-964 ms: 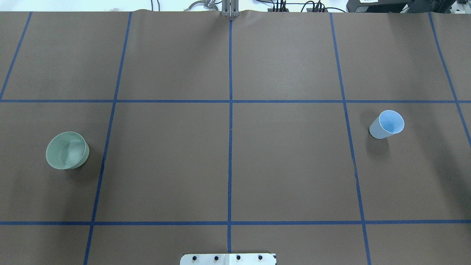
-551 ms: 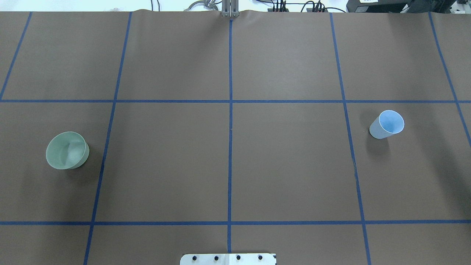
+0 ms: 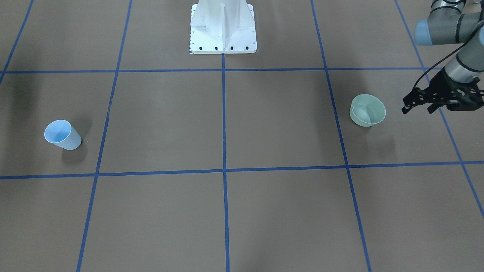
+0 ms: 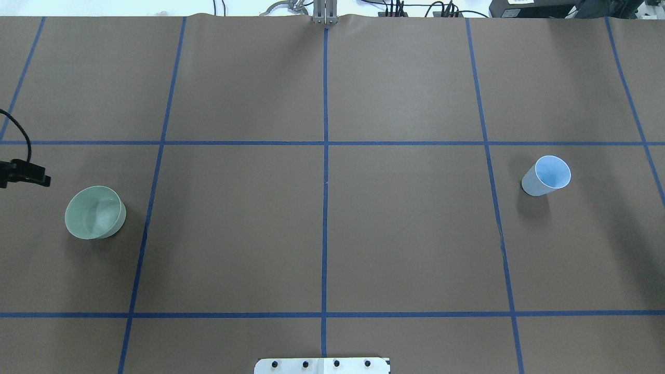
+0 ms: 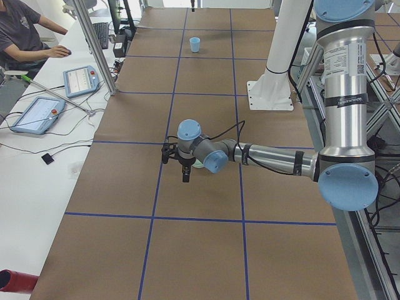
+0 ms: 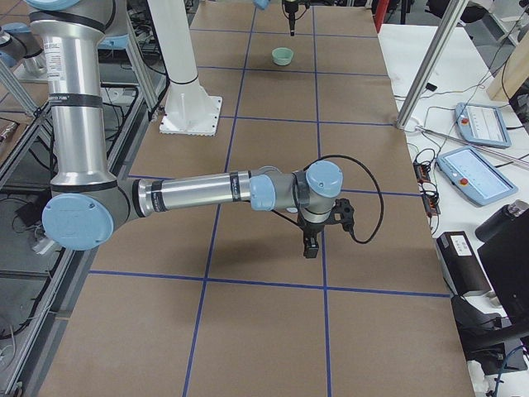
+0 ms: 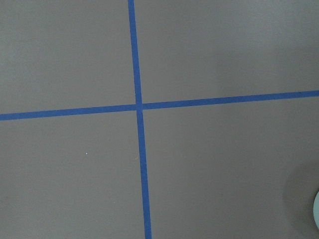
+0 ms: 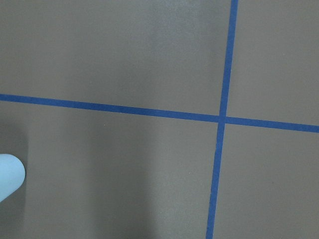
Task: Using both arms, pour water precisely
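Steadiness matters: ease your wide-open left pincer (image 3: 418, 109) squarely onto the green bowl (image 3: 372, 107), near the left edge of the table (image 3: 264, 124), without tipping it.

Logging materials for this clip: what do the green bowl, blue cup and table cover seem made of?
Green bowl: likely plastic, smooth satin walls with a soft glint.
Blue cup: thin plastic or coated paper, matte, fine white rim.
Table cover: brown paper-like sheet, matte, rippled at its far edge.
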### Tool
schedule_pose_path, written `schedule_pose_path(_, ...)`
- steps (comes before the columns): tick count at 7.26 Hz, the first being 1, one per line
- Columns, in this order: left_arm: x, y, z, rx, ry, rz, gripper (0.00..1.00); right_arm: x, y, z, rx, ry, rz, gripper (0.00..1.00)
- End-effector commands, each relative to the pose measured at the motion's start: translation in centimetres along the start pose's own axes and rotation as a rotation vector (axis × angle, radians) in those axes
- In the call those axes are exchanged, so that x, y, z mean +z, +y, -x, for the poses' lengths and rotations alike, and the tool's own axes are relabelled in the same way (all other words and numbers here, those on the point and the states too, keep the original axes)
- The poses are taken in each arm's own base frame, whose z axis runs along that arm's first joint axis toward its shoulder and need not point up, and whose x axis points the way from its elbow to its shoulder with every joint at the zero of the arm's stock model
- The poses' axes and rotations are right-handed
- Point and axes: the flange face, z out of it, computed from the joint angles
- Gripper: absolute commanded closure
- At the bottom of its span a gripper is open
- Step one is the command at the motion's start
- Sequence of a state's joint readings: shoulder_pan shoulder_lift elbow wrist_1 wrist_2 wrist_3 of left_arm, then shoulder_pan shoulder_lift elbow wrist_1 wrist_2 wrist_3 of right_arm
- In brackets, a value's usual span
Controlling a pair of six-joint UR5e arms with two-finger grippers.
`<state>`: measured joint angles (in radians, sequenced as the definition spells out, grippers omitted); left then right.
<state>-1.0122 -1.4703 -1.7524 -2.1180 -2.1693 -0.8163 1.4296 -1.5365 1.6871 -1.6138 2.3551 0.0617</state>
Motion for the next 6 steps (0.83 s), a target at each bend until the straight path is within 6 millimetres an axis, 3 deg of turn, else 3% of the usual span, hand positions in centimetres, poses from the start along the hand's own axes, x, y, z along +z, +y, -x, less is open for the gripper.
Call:
schedule_pose_path(1, 2.2, 2.8, -5.5, 0.064, 0.028, 0.048, 0.01, 1.0, -0.1, 1.0, -0.019, -0.003, 0.019, 0.0)
schedule_pose_path(2, 3.9, 4.2, -6.5, 0.092, 0.027, 0.091, 0.05, 1.1, -0.1, 1.2, -0.022, -0.003, 0.022, 0.0)
schedule_pose_path(4, 4.4, 4.5, -5.7, 0.09, 0.012, 0.106, 0.37, 1.2, -0.1, 1.5, -0.029, -0.004, 0.024, 0.0)
schedule_pose_path(5, 5.1, 4.4, -5.1, 0.086, 0.003, 0.114, 0.37, 1.2, -0.1, 1.6, -0.03, -0.004, 0.023, 0.0)
schedule_pose_path(6, 5.5, 4.3, -4.9, 0.085, 0.0, 0.114, 0.52, 1.1, -0.2, 1.6, -0.032, -0.003, 0.021, 0.0)
